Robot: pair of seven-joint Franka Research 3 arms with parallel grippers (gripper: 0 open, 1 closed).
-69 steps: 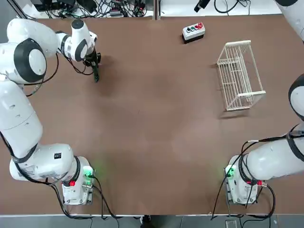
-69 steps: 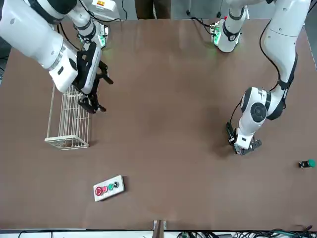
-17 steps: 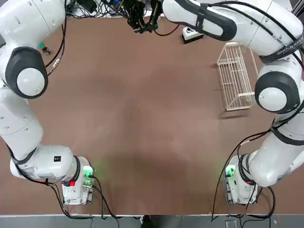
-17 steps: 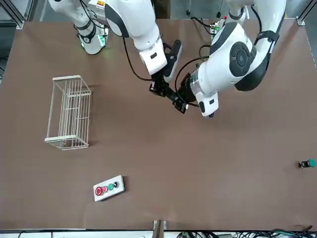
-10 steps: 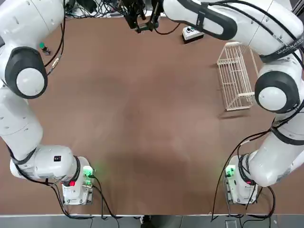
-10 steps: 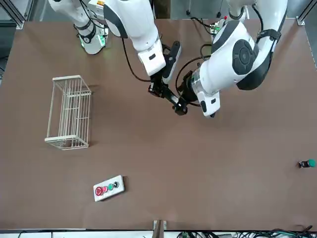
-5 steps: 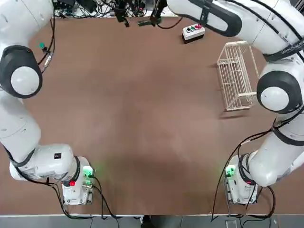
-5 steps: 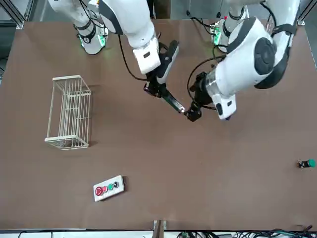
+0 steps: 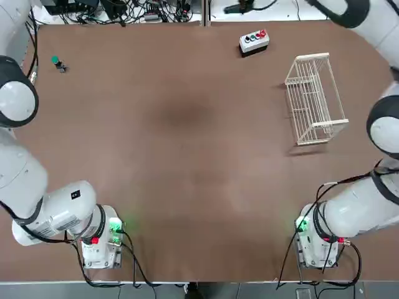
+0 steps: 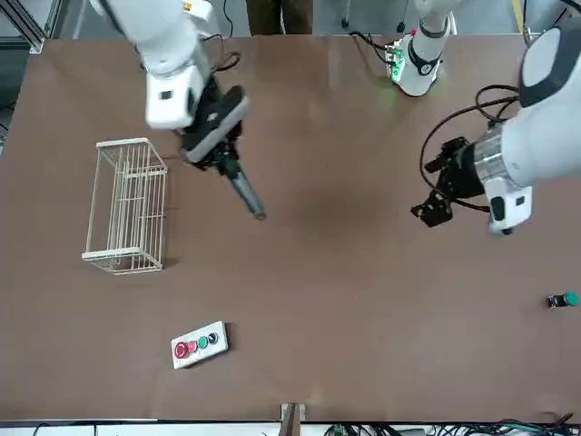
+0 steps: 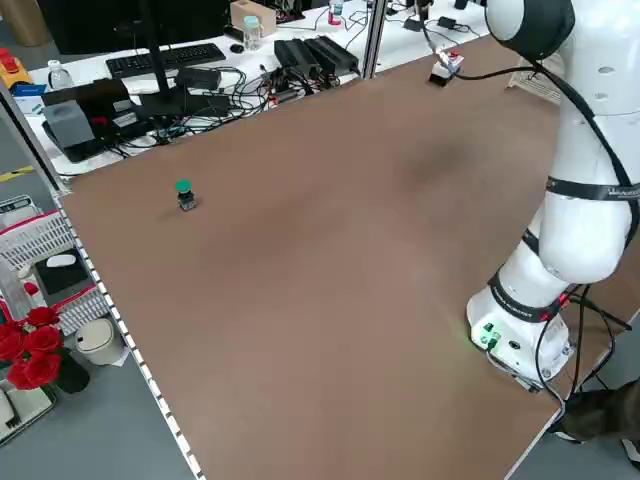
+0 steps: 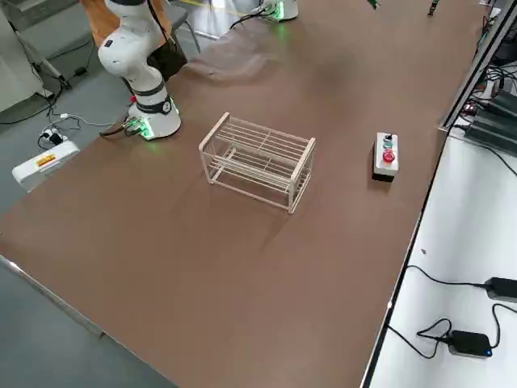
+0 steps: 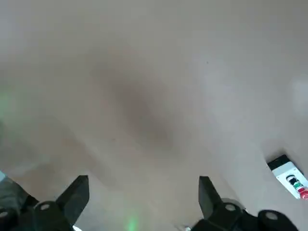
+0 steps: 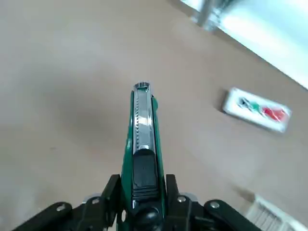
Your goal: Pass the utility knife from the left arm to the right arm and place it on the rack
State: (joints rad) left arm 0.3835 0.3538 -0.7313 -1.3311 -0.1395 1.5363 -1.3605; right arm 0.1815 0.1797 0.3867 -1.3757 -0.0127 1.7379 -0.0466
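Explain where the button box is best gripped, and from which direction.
Judging by its shape, the button box is best taken across its two long sides, from straight above. It lies flat on the table, a slim rectangle with buttons in a row along the top, so the narrow width suits a two-finger hand.

- You have the white wire rack [image 12: 258, 162] standing mid-table; its bars run lengthwise
- Just beyond it lies your button box [image 12: 386, 157]; they are apart
- An arm base [image 12: 149, 120] glows green at the table's edge

Rack [image 10: 127, 205] at front view's left, button box [image 10: 199, 344] nearer camera, small knob [image 10: 563, 300] far right, well apart
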